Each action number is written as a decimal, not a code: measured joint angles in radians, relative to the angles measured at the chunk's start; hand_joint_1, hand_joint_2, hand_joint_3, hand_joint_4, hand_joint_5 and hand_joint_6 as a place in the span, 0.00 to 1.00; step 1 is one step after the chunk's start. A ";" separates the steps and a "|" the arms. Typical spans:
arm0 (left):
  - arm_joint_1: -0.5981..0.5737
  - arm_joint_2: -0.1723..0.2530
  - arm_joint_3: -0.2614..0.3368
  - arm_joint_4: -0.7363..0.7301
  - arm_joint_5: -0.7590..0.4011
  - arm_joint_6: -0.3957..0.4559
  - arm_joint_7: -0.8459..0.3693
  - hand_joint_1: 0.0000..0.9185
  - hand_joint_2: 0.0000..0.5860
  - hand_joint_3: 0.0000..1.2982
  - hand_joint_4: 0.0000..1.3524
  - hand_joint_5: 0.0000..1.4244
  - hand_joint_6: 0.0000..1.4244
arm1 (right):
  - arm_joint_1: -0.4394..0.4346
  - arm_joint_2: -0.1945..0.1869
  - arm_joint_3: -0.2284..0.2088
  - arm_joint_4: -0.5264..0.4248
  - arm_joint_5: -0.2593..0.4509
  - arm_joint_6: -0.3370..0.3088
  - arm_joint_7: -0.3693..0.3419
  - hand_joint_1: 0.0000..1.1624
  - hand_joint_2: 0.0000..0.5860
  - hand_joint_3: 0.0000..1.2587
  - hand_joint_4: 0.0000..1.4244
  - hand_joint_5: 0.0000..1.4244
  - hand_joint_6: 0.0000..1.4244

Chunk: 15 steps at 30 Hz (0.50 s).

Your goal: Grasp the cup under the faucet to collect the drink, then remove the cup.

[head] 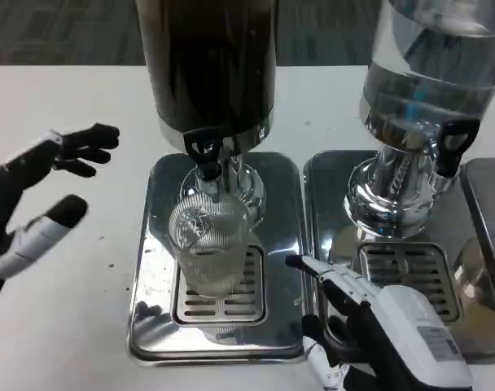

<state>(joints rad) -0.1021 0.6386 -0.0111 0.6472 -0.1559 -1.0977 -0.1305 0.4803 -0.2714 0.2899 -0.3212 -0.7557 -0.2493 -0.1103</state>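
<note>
— Fingers (85, 151) on the left hand (36, 204) are closing over the white desk (68, 326), holding nothing; the right hand (386, 326) is hovering low with its fingers open, one reaching toward the tray.

— And the cup?

— A ribbed clear cup (208, 248) is standing on the grille of the left steel drip tray (158, 269), right under the black faucet (205, 155) of the dark dispenser (207, 57) — neither hand is touching it. A clear dispenser (427, 73) is sitting on the neighbouring tray (329, 212).

— Any writing?

— A label on the right hand's back is showing, too blurred to read.
</note>
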 measured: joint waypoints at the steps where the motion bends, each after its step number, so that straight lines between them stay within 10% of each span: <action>1: 0.004 0.001 0.008 -0.018 -0.040 0.015 -0.034 0.00 0.12 0.38 0.34 0.35 0.40 | -0.002 0.000 0.001 0.001 0.000 0.000 0.000 0.44 1.00 0.13 0.12 0.10 0.16; 15: -0.027 -0.021 0.154 -0.244 -0.484 0.500 -0.624 0.00 0.04 0.27 0.20 0.22 0.23 | -0.025 0.001 0.012 0.025 0.008 0.000 0.000 0.48 1.00 0.13 0.12 0.10 0.15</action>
<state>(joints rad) -0.1295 0.6175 0.1425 0.4033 -0.6396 -0.5980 -0.7541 0.4550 -0.2700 0.3020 -0.2964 -0.7477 -0.2494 -0.1104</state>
